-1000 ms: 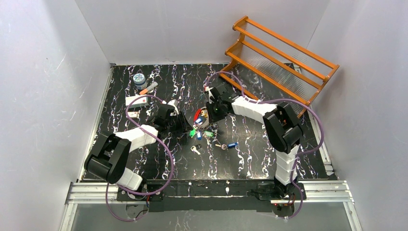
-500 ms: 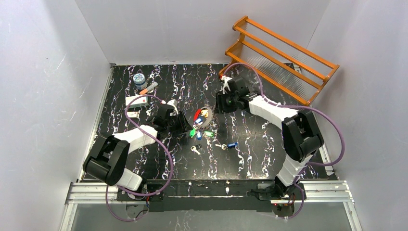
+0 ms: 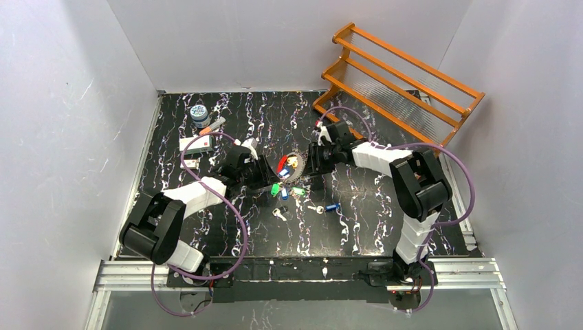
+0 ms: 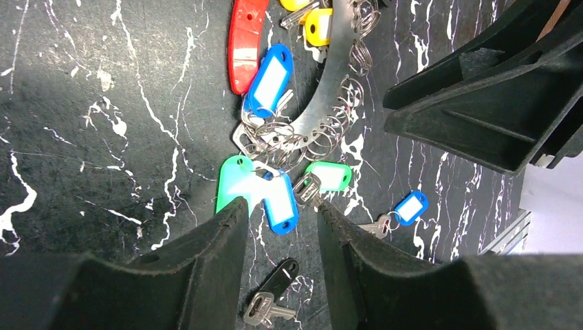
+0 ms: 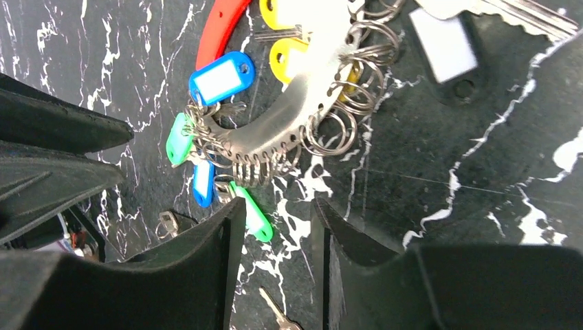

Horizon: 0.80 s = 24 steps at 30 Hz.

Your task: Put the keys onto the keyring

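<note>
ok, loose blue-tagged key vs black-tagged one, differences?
The silver key with the blue plastic tag has a white label; the silver key with the black plastic tag shows none. The black-tagged one lies nearer the left end effector than the blue-tagged one. Both lie loose on the black marbled table.

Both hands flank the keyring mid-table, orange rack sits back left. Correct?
No: the top external view shows the orange rack at back right, not left. The left hand and right hand do flank the keyring mid-table.
</note>
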Tool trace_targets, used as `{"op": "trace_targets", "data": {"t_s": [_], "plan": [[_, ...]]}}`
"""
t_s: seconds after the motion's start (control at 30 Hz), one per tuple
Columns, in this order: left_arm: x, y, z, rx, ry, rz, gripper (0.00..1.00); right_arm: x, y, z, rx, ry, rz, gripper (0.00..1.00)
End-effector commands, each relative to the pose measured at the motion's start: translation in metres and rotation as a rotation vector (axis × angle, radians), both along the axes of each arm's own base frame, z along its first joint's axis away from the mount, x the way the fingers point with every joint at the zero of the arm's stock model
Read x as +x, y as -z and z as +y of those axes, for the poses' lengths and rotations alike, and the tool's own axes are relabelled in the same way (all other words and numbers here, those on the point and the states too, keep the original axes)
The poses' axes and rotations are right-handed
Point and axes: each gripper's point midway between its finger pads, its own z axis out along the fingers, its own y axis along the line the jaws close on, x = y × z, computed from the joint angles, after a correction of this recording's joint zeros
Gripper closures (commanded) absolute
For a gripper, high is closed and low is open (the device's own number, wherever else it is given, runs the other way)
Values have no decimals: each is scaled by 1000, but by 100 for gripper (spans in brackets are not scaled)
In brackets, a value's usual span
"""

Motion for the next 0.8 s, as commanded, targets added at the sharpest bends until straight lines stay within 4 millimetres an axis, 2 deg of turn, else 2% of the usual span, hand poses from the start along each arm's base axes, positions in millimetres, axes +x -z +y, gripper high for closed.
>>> {"op": "trace_targets", "data": {"t_s": [0.0,0.2,0.4,0.53,0.67,0.77], "plan": [[0,-4,-5,-13,17,-7,59,12,-8,14,-54,-16,-85,55],[-4,2,-2,-6,9,9,59,15,4,20,-151,-14,-117,58],[-5,4,-1,-2,8,13,59,22,15,15,-255,33,-136,69],[-5,5,-1,1,9,14,59,23,10,14,-265,39,-152,79],[-5,5,-1,0,8,17,59,23,4,12,-265,37,-168,80],[-6,5,-1,-1,10,17,59,22,-1,14,-248,34,-177,76]]}}
